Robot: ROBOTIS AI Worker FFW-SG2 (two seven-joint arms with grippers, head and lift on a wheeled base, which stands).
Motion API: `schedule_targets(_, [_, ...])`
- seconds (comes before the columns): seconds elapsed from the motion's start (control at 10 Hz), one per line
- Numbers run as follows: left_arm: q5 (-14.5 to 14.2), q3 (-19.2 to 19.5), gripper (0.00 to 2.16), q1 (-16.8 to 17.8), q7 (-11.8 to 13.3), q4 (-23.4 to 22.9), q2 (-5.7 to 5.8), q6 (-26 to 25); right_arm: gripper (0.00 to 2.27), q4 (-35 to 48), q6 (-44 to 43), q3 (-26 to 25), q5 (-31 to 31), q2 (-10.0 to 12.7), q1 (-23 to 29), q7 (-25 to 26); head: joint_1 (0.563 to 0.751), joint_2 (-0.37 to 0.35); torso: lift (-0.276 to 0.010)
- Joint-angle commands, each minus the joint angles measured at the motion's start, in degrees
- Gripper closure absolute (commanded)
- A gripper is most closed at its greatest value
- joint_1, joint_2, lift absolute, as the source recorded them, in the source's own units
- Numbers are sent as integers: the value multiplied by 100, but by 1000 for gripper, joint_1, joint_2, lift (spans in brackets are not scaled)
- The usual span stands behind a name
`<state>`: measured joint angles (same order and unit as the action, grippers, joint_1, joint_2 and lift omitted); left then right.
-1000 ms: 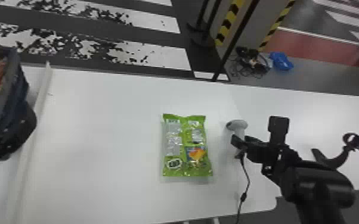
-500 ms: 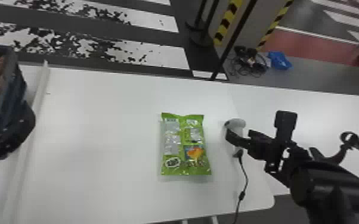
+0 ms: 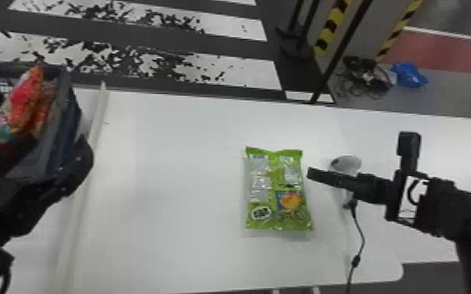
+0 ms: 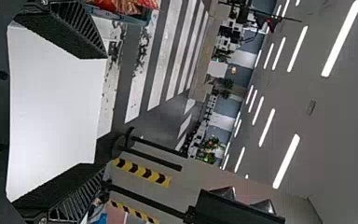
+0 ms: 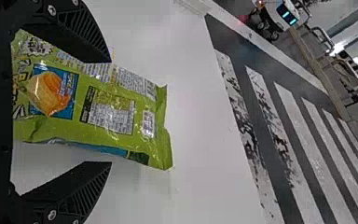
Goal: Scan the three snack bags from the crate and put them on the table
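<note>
Green snack bag [image 3: 262, 183] lies flat on the table [image 3: 184, 187], just left of the right gripper [image 3: 315, 175], whose fingers [image 5: 86, 35] stand apart, clamped on nothing. The right wrist view shows the bag running out from under the claw's body, which hides its near end. The left gripper [image 3: 49, 168], by the crate [image 3: 68, 113] on the far left, has its fingers spread wide and empty; its tips are hard to make out against that dark crate. The head view's edge cuts off the crate, and the orange-red packaging [image 3: 29, 105] overlaps too much to count. Part of the white scanner [image 3: 348, 162] is behind the right gripper
</note>
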<state>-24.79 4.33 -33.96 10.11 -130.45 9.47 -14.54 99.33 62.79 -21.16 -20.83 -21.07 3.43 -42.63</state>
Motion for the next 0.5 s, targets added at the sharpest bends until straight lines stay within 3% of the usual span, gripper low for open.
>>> schedule_targets(0.0, [9,16,36,12,0,2,2,-1,117,-696,27,429,237,-239,-475,-289,695,-179,-94])
schedule_targets(0.4, [9,42,36,-5,-9,2,20,-18,117,-1803,-887,1132,694,-345,-932,-659,695,-159,-94])
